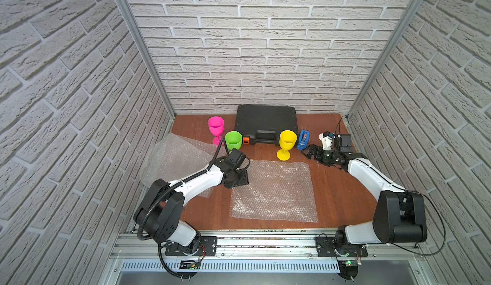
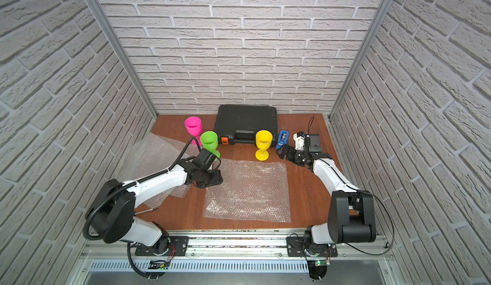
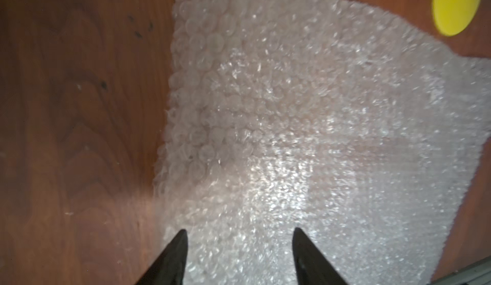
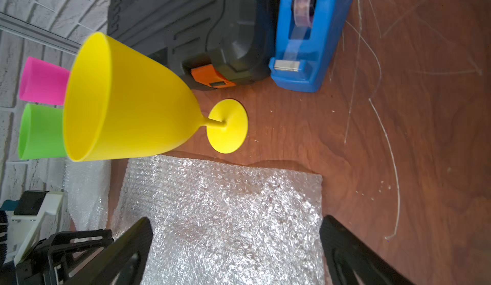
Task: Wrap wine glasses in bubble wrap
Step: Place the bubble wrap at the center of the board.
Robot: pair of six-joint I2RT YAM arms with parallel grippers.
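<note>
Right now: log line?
left fingers: open, over bubble wrap | right fingers: open, empty | pink glass, green glass, yellow glass: upright, unwrapped

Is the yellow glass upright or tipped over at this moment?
Upright. The yellow glass stands on its round foot on the bare table, bowl opening upward, beside the flat bubble wrap sheet.

A: Can you see the green goblet (image 1: 233,140) whole in a top view?
B: No, the left arm (image 1: 202,177) hides its stem. The left wrist view crops the yellow goblet (image 3: 449,7) to a blurred foot.
</note>
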